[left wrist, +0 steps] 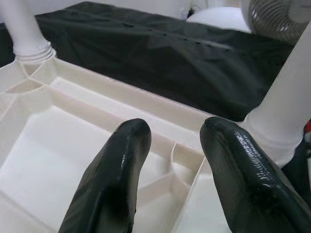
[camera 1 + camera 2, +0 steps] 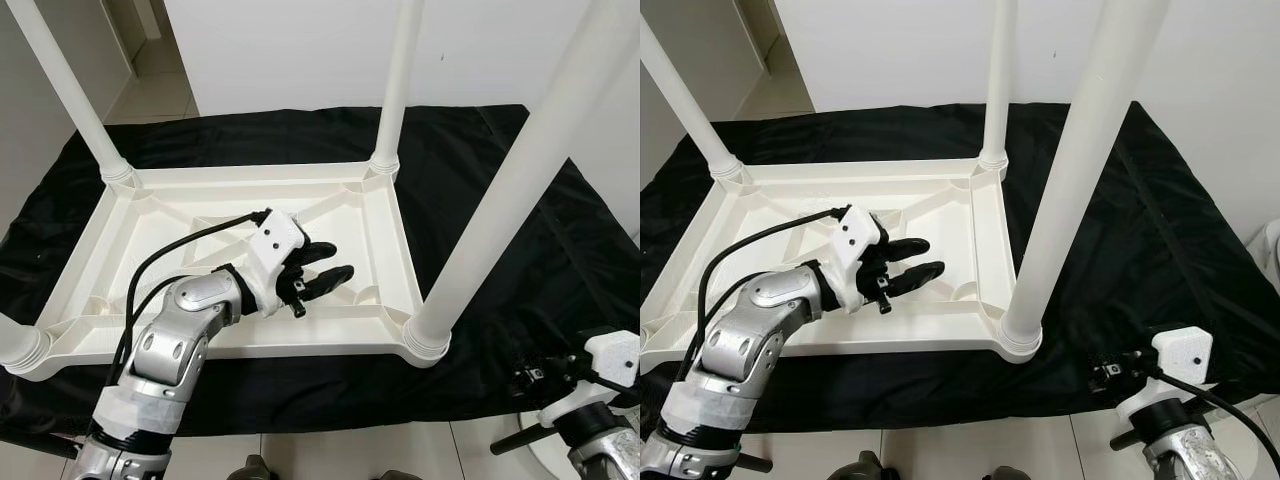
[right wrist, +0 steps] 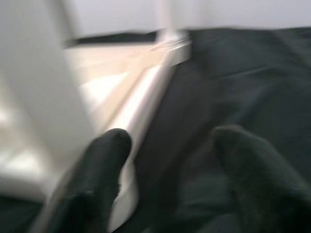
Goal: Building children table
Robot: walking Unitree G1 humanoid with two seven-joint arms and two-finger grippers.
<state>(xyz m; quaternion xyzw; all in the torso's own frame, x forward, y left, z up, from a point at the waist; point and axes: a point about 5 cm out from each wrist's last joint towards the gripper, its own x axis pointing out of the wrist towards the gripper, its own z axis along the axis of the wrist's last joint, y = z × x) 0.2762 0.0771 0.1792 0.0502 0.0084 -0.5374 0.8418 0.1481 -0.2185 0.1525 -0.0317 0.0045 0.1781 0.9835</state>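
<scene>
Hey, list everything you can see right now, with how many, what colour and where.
Table top: one, white, upside down on the black cloth, ribbed underside up.
Table legs: four, white, standing up from the table top's corners.
Cloth: one, black, spread over a work table, under the white table top.
Fan: one, white, beyond the cloth's right side.
Floor tiles: pale, at the cloth's near edge.
Left end effector: black fingers open, above the table top's underside.
Right end effector: black fingers open, above the cloth near the closest right leg.

Smooth white plastic table (image 2: 385, 225) on matt black cloth (image 2: 500, 180); left end effector (image 1: 175, 145) fingers glossy black
</scene>
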